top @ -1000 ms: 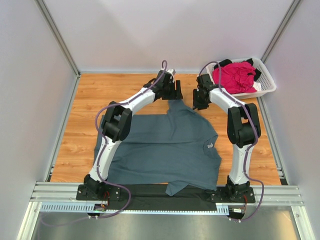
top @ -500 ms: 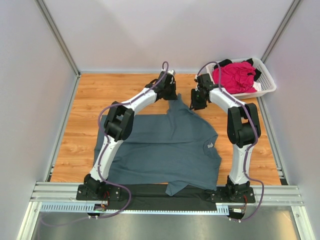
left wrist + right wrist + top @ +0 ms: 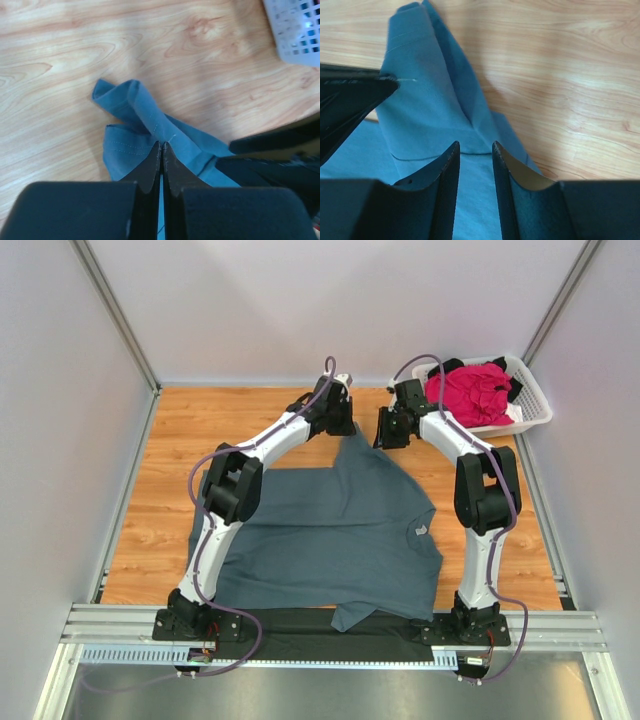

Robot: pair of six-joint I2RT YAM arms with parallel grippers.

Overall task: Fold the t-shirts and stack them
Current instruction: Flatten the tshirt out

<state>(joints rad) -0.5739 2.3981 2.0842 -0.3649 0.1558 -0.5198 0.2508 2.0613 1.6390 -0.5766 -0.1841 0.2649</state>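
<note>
On the wood table (image 3: 170,460), left fingers (image 3: 161,150) pinch the blue-grey t-shirt (image 3: 330,530); right fingers (image 3: 476,150) apart.

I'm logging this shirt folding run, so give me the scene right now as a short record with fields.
surface: wooden table
spread shirt: blue-grey t-shirt, mostly flat, far corner bunched
left tool: left tool shut on the blue-grey t-shirt's bunched far corner
right tool: right tool partly open over the same cloth, grip not clear
basket: white basket at far right
basket contents: pink t-shirt and black t-shirt, unfolded
</note>
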